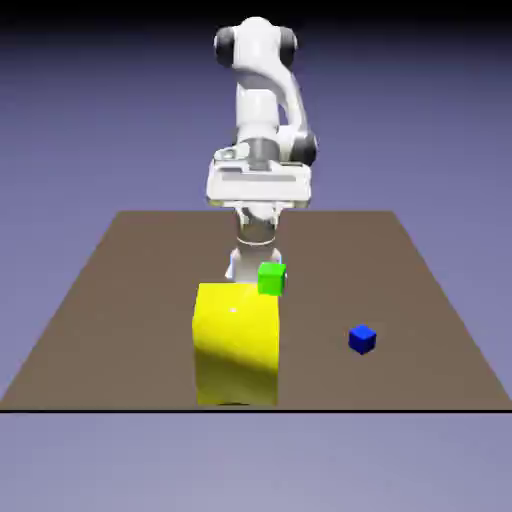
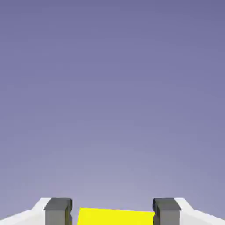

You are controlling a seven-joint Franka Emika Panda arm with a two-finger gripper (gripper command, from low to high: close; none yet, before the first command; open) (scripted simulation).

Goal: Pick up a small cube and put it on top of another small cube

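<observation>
- One white arm [image 1: 268,95] bends over the table's [image 1: 130,300] back edge; its hand looks sideways.
- Claw [image 2: 112,212] tips are wide apart, yellow block [image 2: 115,217] showing between; I can't tell if it's held.
- I can't see where the red cube is.

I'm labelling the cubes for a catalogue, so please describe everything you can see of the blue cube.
The blue cube is small and plain, a solid deep blue with no markings, its faces differing slightly in shade. It looks smooth and whole. It sits on the brown table, turned so that a corner edge faces the camera, to the exterior view's right of the big yellow block. Apart from the table, nothing touches it. The hand view doesn't show it.
</observation>
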